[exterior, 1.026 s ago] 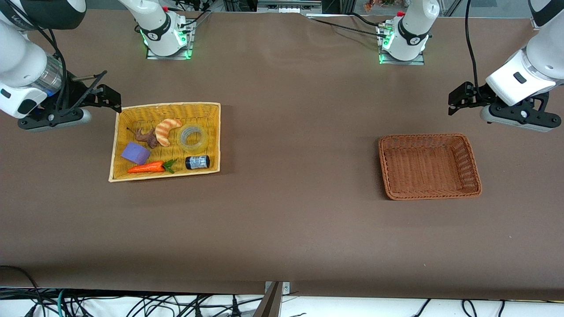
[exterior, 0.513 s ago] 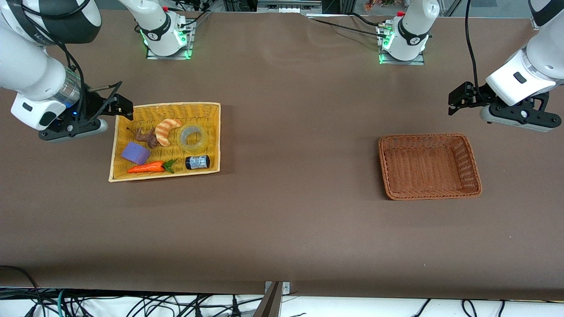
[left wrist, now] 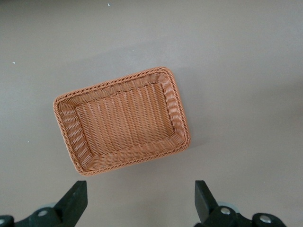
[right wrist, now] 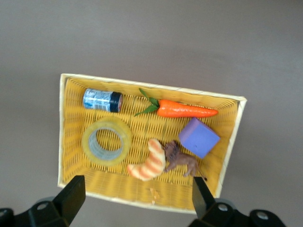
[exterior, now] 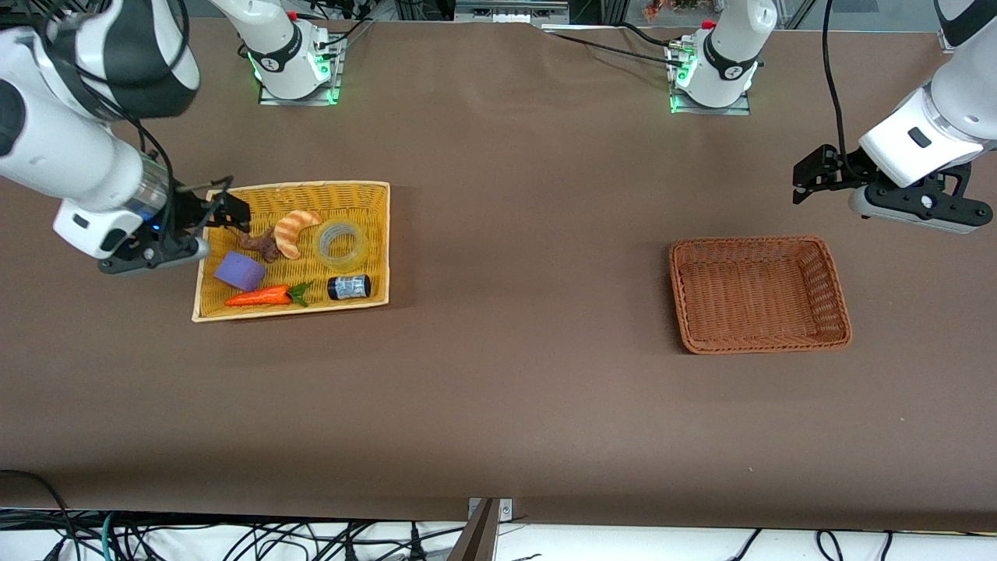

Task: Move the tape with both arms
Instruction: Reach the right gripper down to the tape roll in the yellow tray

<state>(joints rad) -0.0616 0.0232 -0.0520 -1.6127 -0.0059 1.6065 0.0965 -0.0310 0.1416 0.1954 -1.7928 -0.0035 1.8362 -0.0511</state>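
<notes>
Front view: right gripper (exterior: pixel 226 210), jaws wide and empty, over yellow basket (exterior: pixel 374 234) near worktop's right-arm end; needs centring over the tape (exterior: pixel 341 243), clear of croissant (exterior: pixel 296 231). Left gripper (exterior: pixel 810 173), jaws wide, waiting above brown basket (exterior: pixel 837 288).

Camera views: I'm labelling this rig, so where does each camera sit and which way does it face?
Front view: high across the table, facing both arms; shows the right hand over the yellow basket and the left hand waiting.
Left wrist view: looks down past open fingertips at the brown basket, also in the front view.
Right wrist view: looks down past open fingertips at the tape.
</notes>
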